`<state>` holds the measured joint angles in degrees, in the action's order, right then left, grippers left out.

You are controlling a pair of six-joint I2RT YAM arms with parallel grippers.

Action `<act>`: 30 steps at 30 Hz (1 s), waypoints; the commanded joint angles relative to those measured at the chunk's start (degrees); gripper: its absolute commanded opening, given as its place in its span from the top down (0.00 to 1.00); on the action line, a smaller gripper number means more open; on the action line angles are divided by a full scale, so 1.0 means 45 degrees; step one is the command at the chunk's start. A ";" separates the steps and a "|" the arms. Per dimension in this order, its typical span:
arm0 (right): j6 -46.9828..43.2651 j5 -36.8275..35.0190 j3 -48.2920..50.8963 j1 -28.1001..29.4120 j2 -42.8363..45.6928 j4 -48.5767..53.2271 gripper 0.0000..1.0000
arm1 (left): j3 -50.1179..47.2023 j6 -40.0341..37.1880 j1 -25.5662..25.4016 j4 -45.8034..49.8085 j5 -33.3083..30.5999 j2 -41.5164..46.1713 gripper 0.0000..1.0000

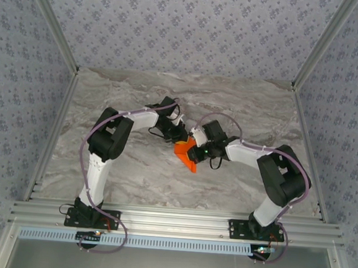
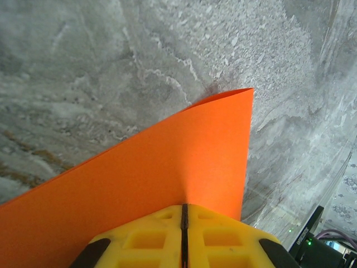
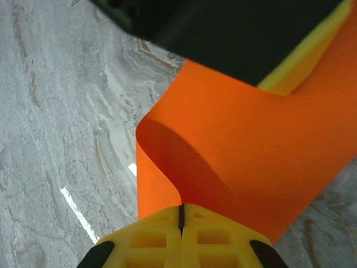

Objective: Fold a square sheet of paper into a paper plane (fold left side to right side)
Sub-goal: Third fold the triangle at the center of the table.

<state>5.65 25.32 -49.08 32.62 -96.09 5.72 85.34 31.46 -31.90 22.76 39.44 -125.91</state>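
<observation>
Over the counter (image 1: 126, 173), the left pincer (image 2: 184, 211) and right pincer (image 3: 181, 209) each clamp an edge of the curled square sheet of paper (image 1: 185, 153). Open room surrounds them.

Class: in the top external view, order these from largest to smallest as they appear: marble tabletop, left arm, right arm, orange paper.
1. marble tabletop
2. left arm and right arm, alike in size, so not ranked apart
3. orange paper, smallest
</observation>
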 commanded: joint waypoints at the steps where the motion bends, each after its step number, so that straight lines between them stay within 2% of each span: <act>1: 0.0438 -0.0133 -0.0411 -0.0196 -0.0336 0.0349 1.00 | 0.0101 -0.0234 -0.0080 0.0529 -0.0082 -0.0297 0.92; 30: 0.0505 -0.0881 -0.0658 -0.0559 -0.1097 0.0541 1.00 | 0.0143 -0.0311 -0.0086 0.0644 -0.0093 -0.0282 0.92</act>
<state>7.77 22.26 -50.85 30.48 -99.68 6.00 85.36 31.05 -31.90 22.81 39.44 -125.91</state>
